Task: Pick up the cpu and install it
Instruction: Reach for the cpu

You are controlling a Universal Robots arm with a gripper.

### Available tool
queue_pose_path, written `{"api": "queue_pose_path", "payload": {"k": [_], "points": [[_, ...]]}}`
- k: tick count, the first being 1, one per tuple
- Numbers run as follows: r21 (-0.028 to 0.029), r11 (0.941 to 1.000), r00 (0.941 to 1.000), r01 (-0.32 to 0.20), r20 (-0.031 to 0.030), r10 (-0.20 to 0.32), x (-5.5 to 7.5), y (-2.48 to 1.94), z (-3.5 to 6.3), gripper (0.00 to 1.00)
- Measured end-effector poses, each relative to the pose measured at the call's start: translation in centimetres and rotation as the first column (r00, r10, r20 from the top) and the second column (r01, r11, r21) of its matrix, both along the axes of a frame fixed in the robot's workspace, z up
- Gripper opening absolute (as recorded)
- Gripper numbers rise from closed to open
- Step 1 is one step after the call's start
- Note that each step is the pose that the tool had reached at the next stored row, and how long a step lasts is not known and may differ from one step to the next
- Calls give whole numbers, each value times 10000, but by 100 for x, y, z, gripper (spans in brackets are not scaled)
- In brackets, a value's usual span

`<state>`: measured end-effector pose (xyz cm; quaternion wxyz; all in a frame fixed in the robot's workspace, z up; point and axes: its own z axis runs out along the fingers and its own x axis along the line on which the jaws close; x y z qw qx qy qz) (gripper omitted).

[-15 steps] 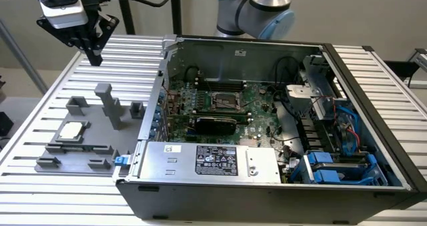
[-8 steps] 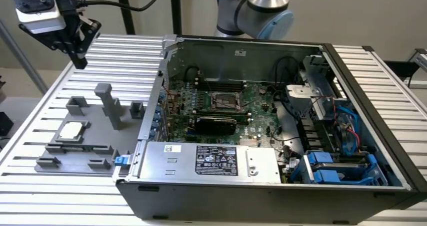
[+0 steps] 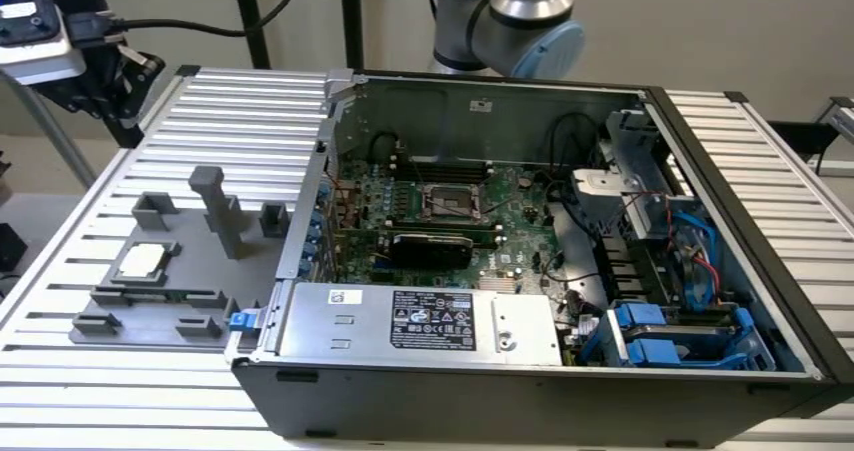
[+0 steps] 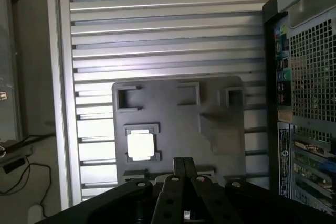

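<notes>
Jaws clenched: the gripper's (image 4: 184,161) two dark fingers press flat against each other with nothing between them. It hangs above the grey tray (image 4: 220,129), clear of the cpu (image 4: 140,145), which it does not touch.

Seen from the exterior view, the cpu (image 3: 143,261) lies flat, silver plate up, in a square framed pocket on the tray (image 3: 194,273). The tray's tall upright post (image 3: 214,206) stands at about one o'clock from it. The tray rests on the ribbed metal table (image 3: 107,401), at nine o'clock from the open computer case (image 3: 534,401).

Inside the case, the socket (image 3: 454,203) sits on the green motherboard (image 3: 514,196) with its dark square bare, at about two o'clock from the cpu and well apart from it. A grey joint of the arm (image 3: 521,16) shows at twelve o'clock behind the case.
</notes>
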<state>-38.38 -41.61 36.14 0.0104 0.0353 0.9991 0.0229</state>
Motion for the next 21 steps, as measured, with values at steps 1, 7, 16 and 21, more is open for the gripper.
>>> {"api": "queue_pose_path", "payload": {"k": [1,7,16,21], "points": [[-2,10000,10000,1,0,-1,-45,0,-17,11],[-13,10000,10000,0,1,0,-319,-3,-114,11],[-15,10000,10000,1,-31,-1,-518,-80,-171,11],[-15,10000,10000,1,-32,-1,-518,-80,-171,11]]}}
